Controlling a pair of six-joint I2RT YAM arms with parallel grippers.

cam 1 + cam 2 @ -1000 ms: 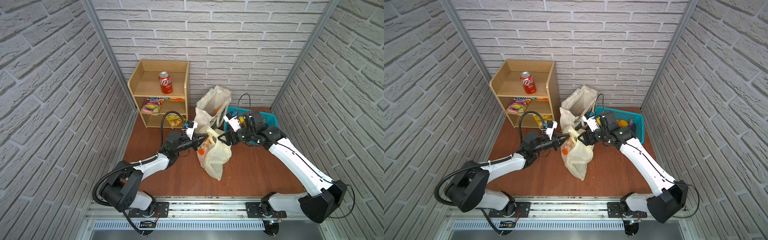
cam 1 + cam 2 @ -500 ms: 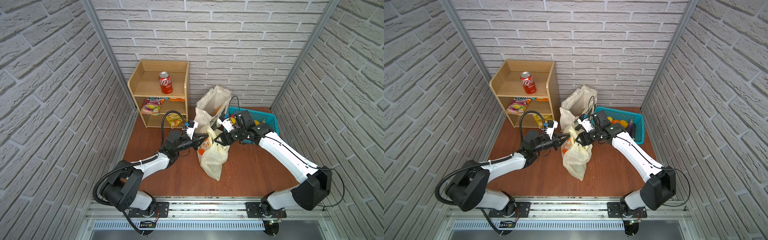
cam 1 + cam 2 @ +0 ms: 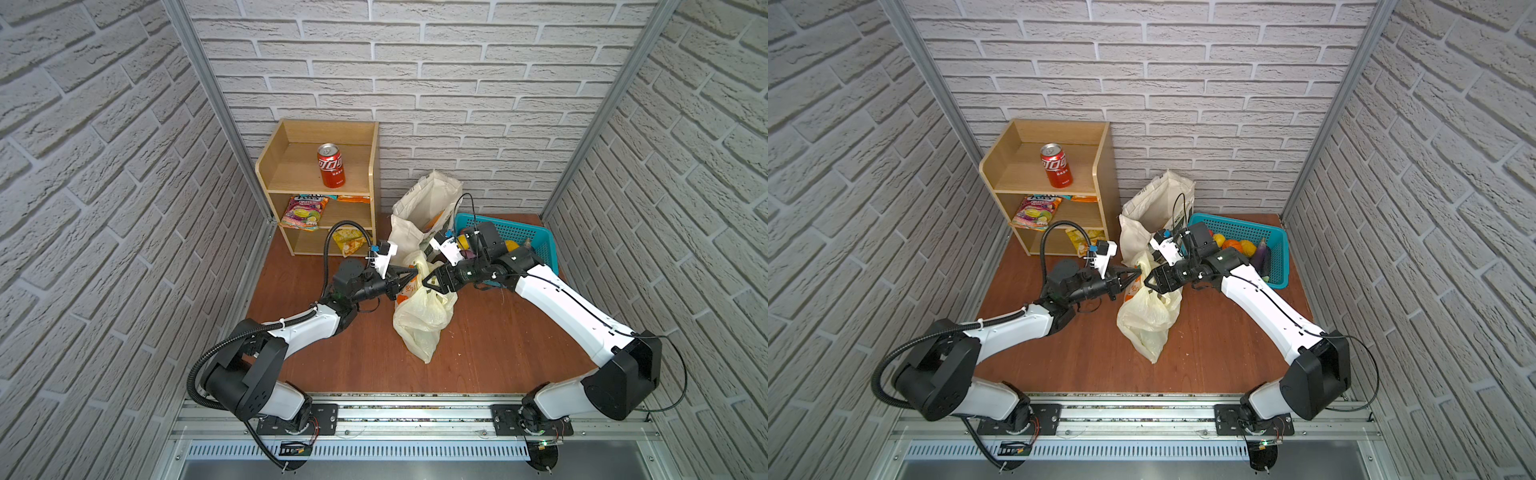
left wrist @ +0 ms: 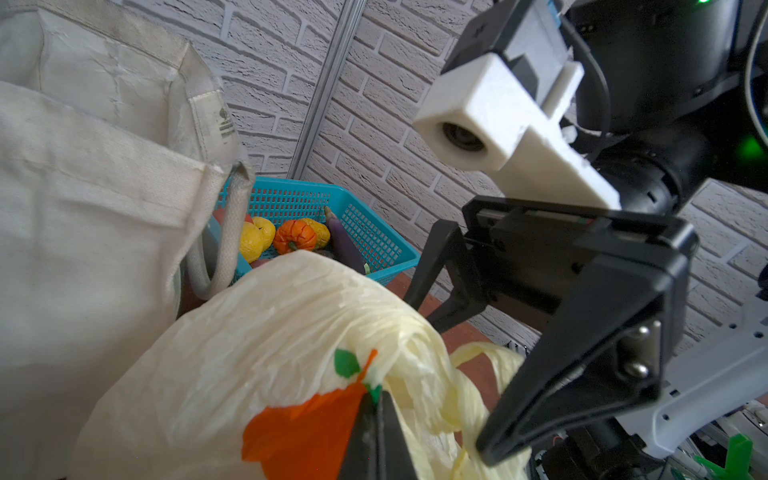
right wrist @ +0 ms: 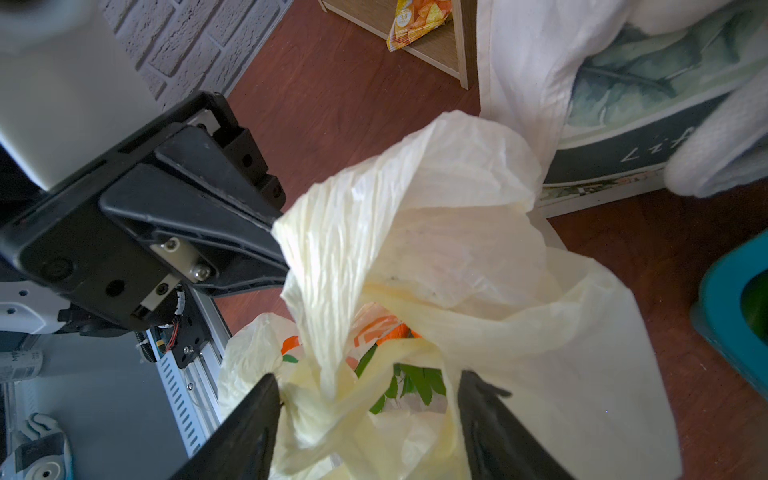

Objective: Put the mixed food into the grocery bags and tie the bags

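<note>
One plastic bag (image 3: 419, 320), top pinched by the left end effector (image 4: 376, 405). The right end effector (image 5: 366, 374), spread, straddles its handles.

Bare worktop (image 3: 498, 353) lies open along the front edge, between the left arm (image 3: 299, 328) and right arm (image 3: 561, 299), which meet at the plastic bag (image 3: 419, 320) mid-worktop. Along the back edge, a shelf unit (image 3: 291, 174), canvas tote (image 3: 415, 208) and basket (image 3: 528, 230) stand side by side.
</note>
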